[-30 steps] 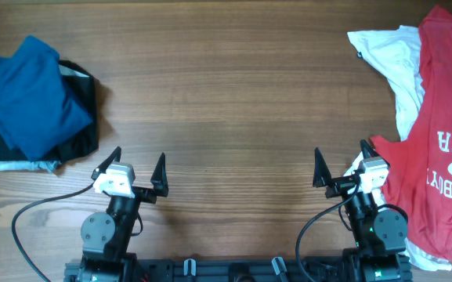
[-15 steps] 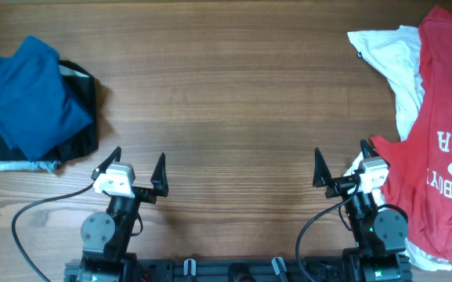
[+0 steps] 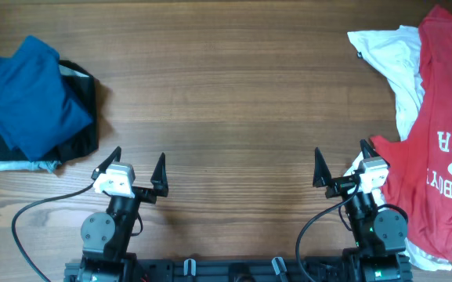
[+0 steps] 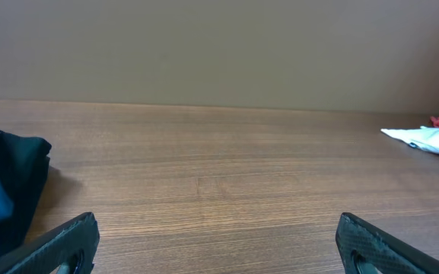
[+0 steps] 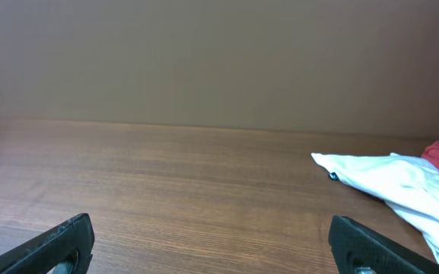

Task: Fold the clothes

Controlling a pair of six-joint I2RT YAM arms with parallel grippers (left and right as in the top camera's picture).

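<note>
A red T-shirt with white letters (image 3: 445, 125) lies crumpled at the table's right edge, partly over a white garment (image 3: 394, 59), which also shows in the right wrist view (image 5: 394, 183) and the left wrist view (image 4: 428, 139). A folded blue garment (image 3: 26, 90) lies on a black garment (image 3: 81, 117) at the far left; the black one shows in the left wrist view (image 4: 14, 183). My left gripper (image 3: 134, 168) is open and empty near the front edge. My right gripper (image 3: 341, 167) is open and empty, just left of the red shirt.
A light grey-blue cloth edge (image 3: 14, 164) sticks out under the black garment. The wooden table (image 3: 226, 102) is bare between the two piles. A plain wall stands behind the table's far edge in both wrist views.
</note>
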